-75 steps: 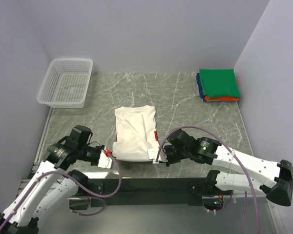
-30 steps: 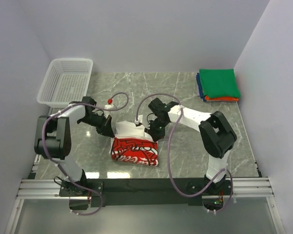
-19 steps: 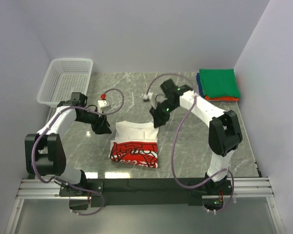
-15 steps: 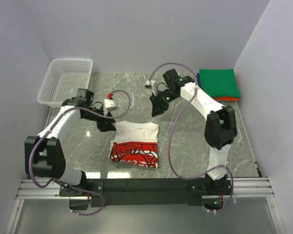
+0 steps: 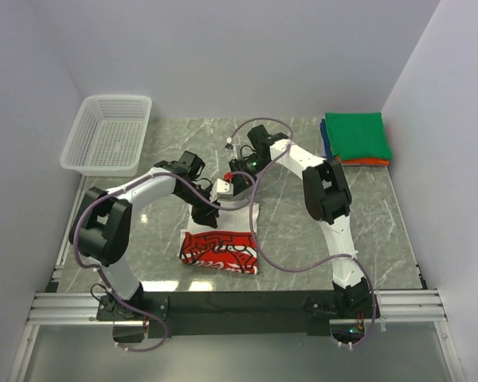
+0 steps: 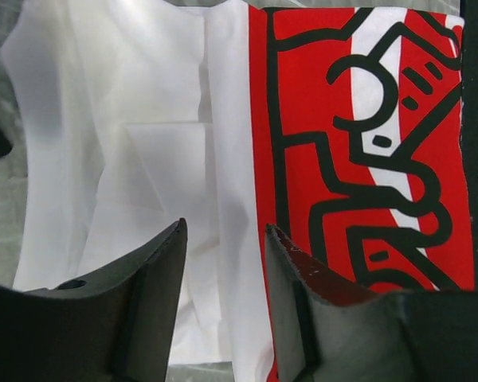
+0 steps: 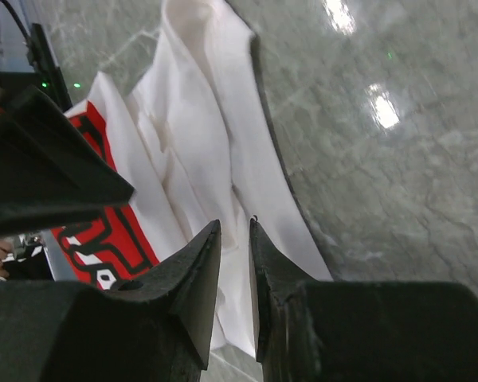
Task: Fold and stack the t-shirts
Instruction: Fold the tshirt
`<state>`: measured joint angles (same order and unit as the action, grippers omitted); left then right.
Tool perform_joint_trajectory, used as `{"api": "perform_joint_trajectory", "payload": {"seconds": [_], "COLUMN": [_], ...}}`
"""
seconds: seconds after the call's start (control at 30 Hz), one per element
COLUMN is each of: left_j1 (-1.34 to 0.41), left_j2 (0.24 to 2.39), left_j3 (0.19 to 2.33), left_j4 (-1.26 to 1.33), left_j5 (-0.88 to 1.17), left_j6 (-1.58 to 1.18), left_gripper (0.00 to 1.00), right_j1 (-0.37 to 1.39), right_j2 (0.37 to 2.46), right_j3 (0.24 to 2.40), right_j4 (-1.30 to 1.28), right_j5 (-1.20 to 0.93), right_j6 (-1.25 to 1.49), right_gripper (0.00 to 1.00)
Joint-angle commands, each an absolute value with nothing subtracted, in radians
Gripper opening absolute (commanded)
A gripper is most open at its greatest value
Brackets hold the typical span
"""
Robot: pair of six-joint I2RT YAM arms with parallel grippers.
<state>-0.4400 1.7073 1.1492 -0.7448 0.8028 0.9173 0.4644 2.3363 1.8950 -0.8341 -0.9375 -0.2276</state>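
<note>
The white t-shirt (image 5: 221, 239) lies folded mid-table, its red-and-white print (image 6: 358, 143) on the near half and plain white cloth (image 6: 143, 143) on the far half. My left gripper (image 5: 204, 213) hangs open just above the far-left part of the shirt; only cloth shows in the gap (image 6: 223, 239). My right gripper (image 5: 228, 191) hovers over the shirt's far edge, its fingers (image 7: 187, 286) a narrow slit apart with nothing held (image 7: 235, 227). The other folded t-shirts (image 5: 357, 137) sit stacked at the back right, green on top, blue and orange edges beneath.
A white mesh basket (image 5: 107, 135) stands at the back left. Bare marble tabletop (image 7: 382, 119) lies right of the shirt. Purple cables loop from both arms over the shirt's far side. Walls close off the back, left and right.
Both grippers were shut on the shirt, then opened and let go. They swung away toward the back and now hang over the shirt's far white half again.
</note>
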Motion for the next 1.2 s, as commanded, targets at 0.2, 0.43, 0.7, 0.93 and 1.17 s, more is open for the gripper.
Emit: {"api": "perform_joint_trajectory", "payload": {"seconds": [0.2,0.43,0.7,0.93,1.17], "left_j1": [-0.491,-0.509,-0.525,-0.525,-0.523], "left_j2": [1.752,1.805,1.835,1.761,1.678], "left_j3": [1.186,1.2,1.196,1.203,1.223], "left_j4": [-0.761,-0.782,-0.795,-0.772,-0.704], "left_j5": [0.781,0.762,0.756,0.753,0.707], "left_j6": [0.939,0.95,0.954,0.933,0.922], "left_gripper": [0.45,0.42,0.3,0.01,0.01], "right_j1": [0.505,0.515,0.515,0.52,0.525], "right_j2": [2.329,2.388,2.421,2.437,2.46], "right_j3": [1.852,1.844,1.824,1.793,1.786], "right_j4": [-0.686,-0.654,-0.655,-0.647,-0.65], "right_j5": [-1.006,-1.022,-1.022,-1.038,-1.06], "right_j6": [-0.114,-0.061,-0.055,-0.046,-0.046], "right_gripper": [0.28,0.29,0.28,0.26,0.22]}}
